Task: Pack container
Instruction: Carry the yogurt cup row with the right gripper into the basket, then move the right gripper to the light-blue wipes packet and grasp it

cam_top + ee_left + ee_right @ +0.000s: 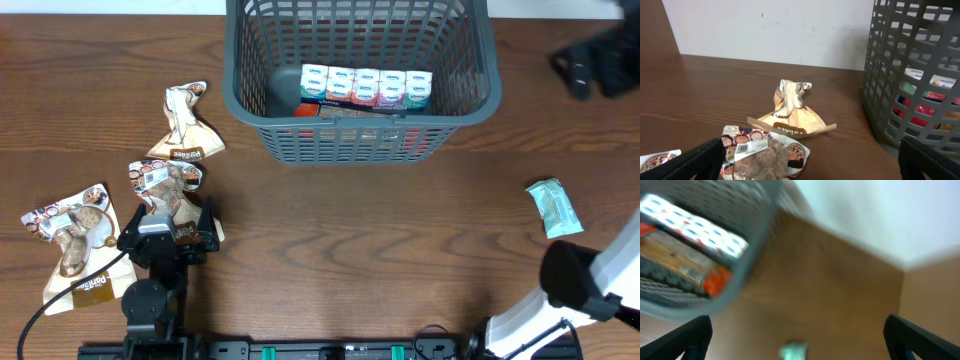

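Note:
The container (250, 95), a dark grey lattice basket, stands at the back middle of the table. It holds a white multi-pack (366, 87) and red and orange packets. Its wall fills the right of the left wrist view (890, 75). My left gripper (178, 222) is open, its fingers either side of a clear snack packet (762, 157) with a barcode label (160, 178). My right gripper (797, 325) is open and empty in a blurred view, above a teal packet (792, 351). It shows as a dark blur (595, 62) at the back right.
A brown twisted snack packet (185, 125) lies behind the left gripper (792, 117). A third snack packet (75, 240) lies at the far left. The teal packet (553, 207) lies alone on the right side of the wooden table.

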Available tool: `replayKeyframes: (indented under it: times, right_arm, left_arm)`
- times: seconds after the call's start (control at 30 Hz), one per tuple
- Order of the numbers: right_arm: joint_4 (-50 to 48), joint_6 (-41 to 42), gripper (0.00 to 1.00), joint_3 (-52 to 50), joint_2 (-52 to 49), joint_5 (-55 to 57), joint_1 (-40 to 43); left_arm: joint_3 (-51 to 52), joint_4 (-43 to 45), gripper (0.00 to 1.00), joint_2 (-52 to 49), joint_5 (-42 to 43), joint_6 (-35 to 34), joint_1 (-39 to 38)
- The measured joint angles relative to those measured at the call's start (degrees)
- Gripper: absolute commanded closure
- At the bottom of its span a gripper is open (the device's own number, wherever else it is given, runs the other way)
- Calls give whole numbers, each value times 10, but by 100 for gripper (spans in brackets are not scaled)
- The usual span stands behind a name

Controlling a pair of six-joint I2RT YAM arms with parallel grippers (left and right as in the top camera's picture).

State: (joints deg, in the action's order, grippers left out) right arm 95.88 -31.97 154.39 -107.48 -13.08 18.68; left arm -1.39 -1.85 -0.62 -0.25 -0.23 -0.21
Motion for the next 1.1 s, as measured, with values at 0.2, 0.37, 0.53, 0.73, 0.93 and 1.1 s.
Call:
replayKeyframes:
  times: [0.2, 0.37, 0.53, 0.73, 0.93, 1.1]
  right_arm:
    - [10, 84, 1, -116, -38, 0, 87]
    - [-15, 96, 1, -261, -45, 16, 90]
    - [-53, 105, 1, -412, -45, 29, 90]
    - [-105, 114, 1, -579, 6, 20, 90]
    - [-112, 118, 1, -656, 184, -3, 75]
    - [-149, 117, 1, -706, 315, 13, 64]
  left_arm:
    - [0, 0, 1, 0, 0, 0, 0]
    - [0, 0, 1, 0, 0, 0, 0]
    - [0, 0, 1, 0, 0, 0, 0]
    - [0, 0, 1, 0, 0, 0, 0]
    - [0, 0, 1, 0, 0, 0, 0]
    - [0, 0, 1, 0, 0, 0, 0]
